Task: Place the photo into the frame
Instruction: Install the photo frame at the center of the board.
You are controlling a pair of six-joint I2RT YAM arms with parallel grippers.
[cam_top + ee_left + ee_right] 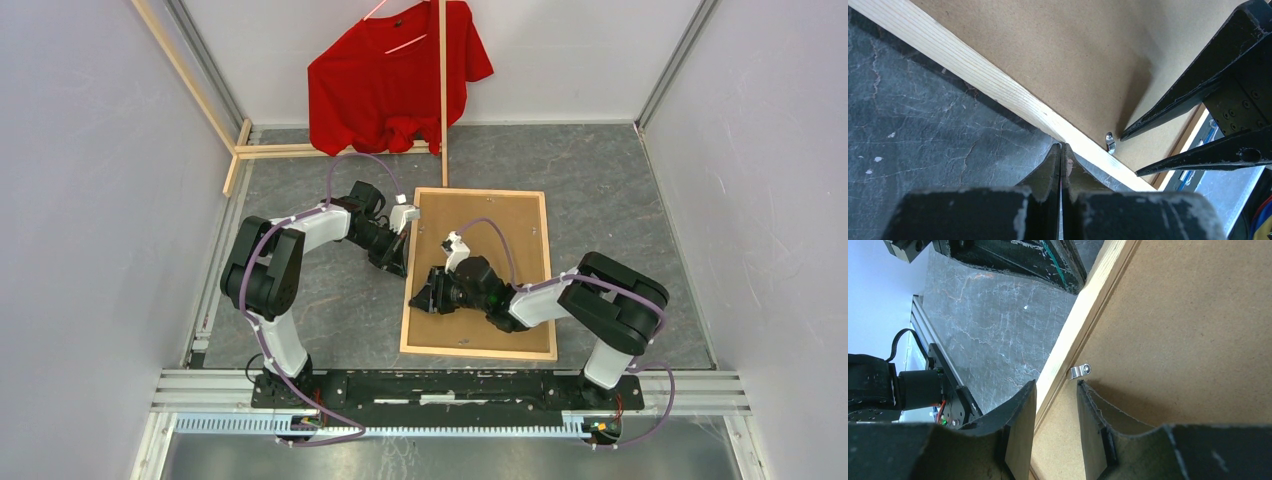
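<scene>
The frame [478, 352] lies face down on the dark table, its thin light wood rim around a brown backing board [500, 250]. The photo is hidden. My left gripper [400, 262] is shut, with nothing seen between its tips. In the left wrist view its tips [1062, 147] touch the outer side of the frame's left wood strip [973, 75]. My right gripper [425, 295] is open and empty. In the right wrist view it [1057, 385] straddles the same strip [1083, 315], just short of a small metal clip [1079, 371] on the board [1188, 330].
A red T-shirt [395, 75] hangs at the back wall. Loose light-wood slats stand upright [443, 80] and lean at the back left [190, 75]. A metal rail [450, 380] with the arm bases runs along the near edge. Walls close both sides.
</scene>
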